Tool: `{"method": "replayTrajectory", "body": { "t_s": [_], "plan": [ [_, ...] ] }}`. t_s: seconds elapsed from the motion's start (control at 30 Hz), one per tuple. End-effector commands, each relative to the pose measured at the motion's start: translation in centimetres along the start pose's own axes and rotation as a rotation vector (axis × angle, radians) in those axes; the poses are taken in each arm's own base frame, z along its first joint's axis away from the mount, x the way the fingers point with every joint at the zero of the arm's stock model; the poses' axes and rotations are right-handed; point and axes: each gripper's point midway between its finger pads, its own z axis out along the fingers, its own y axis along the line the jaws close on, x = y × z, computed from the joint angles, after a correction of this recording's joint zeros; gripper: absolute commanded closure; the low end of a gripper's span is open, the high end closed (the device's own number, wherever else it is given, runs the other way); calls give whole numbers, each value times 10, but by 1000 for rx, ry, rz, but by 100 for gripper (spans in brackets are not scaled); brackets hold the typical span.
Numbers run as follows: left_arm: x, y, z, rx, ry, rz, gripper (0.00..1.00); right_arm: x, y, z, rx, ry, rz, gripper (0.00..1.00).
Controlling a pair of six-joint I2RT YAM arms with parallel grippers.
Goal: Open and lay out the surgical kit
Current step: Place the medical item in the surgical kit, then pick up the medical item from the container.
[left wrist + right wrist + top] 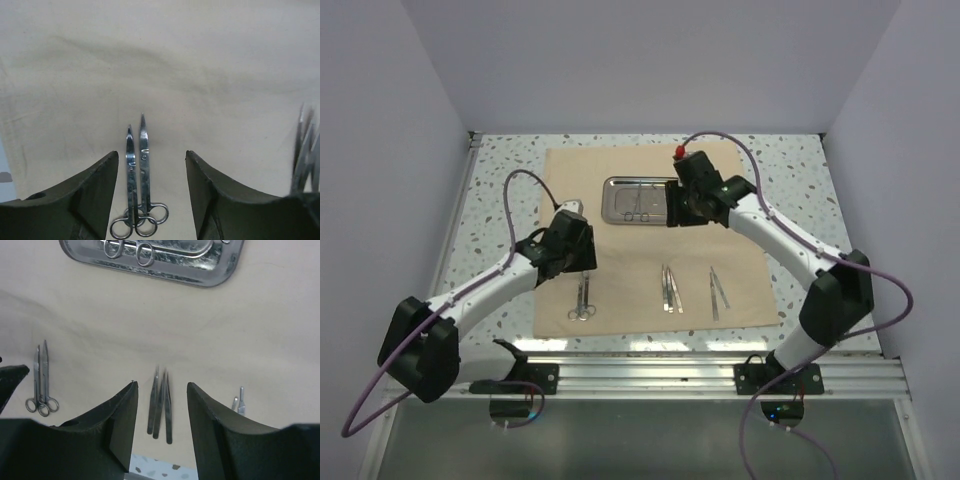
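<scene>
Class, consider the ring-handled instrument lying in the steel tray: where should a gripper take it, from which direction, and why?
Probably the thin shanks just beyond its finger rings, from straight above, jaws straddling them crosswise. The ring-handled instrument lies flat inside the steel tray, whose raised rim blocks a sideways approach. The open right gripper is nearest.

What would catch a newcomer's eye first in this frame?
A tan cloth lies spread flat on the speckled table, a shiny steel tray at its far middle with ring-handled instruments inside. Near its front edge lie two ring-handled tools at left and a cluster of tweezers and two scalpel handles rightward; the left gripper and right gripper hover, jaws open.
</scene>
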Motion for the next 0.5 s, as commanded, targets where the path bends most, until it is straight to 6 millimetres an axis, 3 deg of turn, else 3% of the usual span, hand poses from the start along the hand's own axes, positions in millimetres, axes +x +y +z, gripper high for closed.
{"method": "replayTrajectory", "body": {
  "t_s": [0.0, 0.03, 0.07, 0.1, 0.13, 0.17, 0.2, 0.27, 0.3, 0.33, 0.37, 0.4, 0.43, 0.47],
  "plan": [
    [-44, -14, -38, 46, -123, -50, 40, -48, 27, 22, -50, -59, -36, 52],
    [-46, -14, -44, 47, -128, -49, 41, -55, 31, 34, -43, -52, -46, 52],
    [-48, -13, -56, 58, -140, -49, 41, -79, 41, 32, -55, -91, -47, 52],
    [-49, -13, -62, 64, -146, -46, 41, -76, 40, 63, -21, -42, -62, 52],
    [-49, -11, -67, 63, -146, -42, 41, -84, 37, 74, -2, -42, -57, 52],
    [-47, -7, -76, 66, -150, -41, 41, -109, 42, 70, -9, -80, -45, 52],
    [-46, -6, -81, 71, -150, -38, 41, -100, 37, 103, 21, -20, -44, 53],
    [-44, -1, -94, 73, -154, -32, 41, -126, 28, 113, 33, -40, -4, 53],
    [-43, 1, -97, 67, -156, -33, 42, -130, 24, 121, 42, -37, 2, 54],
    [-42, 3, -101, 64, -157, -34, 42, -123, 12, 146, 71, 0, 9, 54],
    [-39, 8, -108, 57, -157, -33, 42, -136, 14, 145, 68, -24, 7, 54],
    [-38, 11, -110, 50, -155, -31, 42, -137, 11, 152, 75, -22, -5, 53],
    [-33, 15, -111, 37, -143, -29, 42, -129, 4, 172, 94, 7, -12, 53],
    [-31, 17, -114, 37, -146, -28, 42, -137, 5, 172, 91, -15, -15, 53]
  ]
}}
